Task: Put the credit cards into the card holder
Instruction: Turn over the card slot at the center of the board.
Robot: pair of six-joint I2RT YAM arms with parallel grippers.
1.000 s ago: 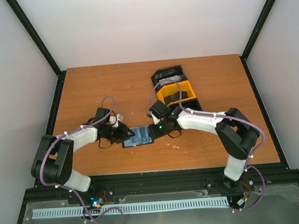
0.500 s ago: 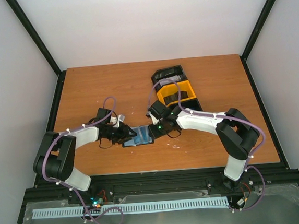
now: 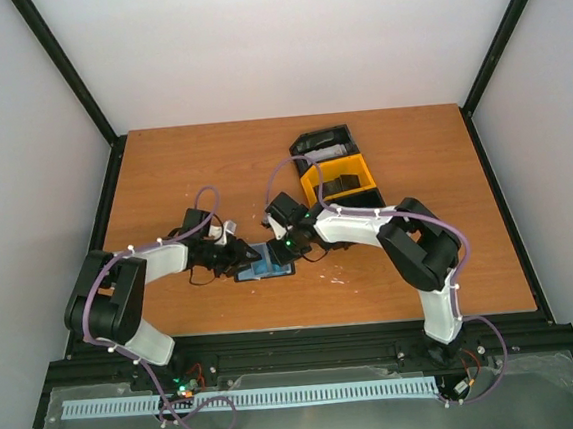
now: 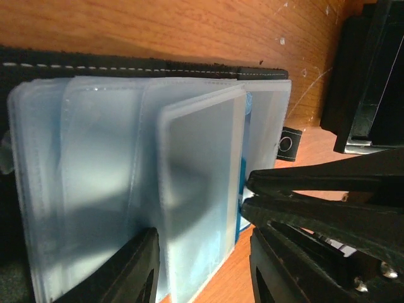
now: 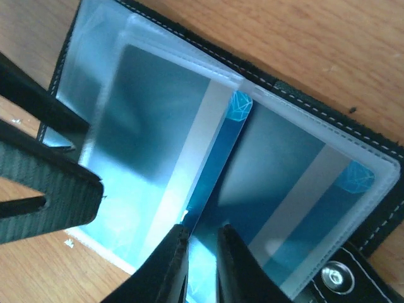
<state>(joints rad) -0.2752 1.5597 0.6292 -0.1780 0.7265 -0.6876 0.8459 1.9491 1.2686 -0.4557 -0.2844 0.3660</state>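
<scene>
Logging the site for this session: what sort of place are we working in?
Probably a robot lab test cell: a wooden table, plain white walls around it, and a black frame at the corners.

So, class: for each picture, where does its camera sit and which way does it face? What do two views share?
Top external: above and behind the arms, looking down on the table; both arms show whole.
Left wrist: low beside the card holder, facing its clear sleeves; the left fingers at bottom.
Right wrist: close above, facing the card holder's sleeves; the right fingers at bottom.
Shared: both wrist views show the card holder and the other arm's fingers.
</scene>
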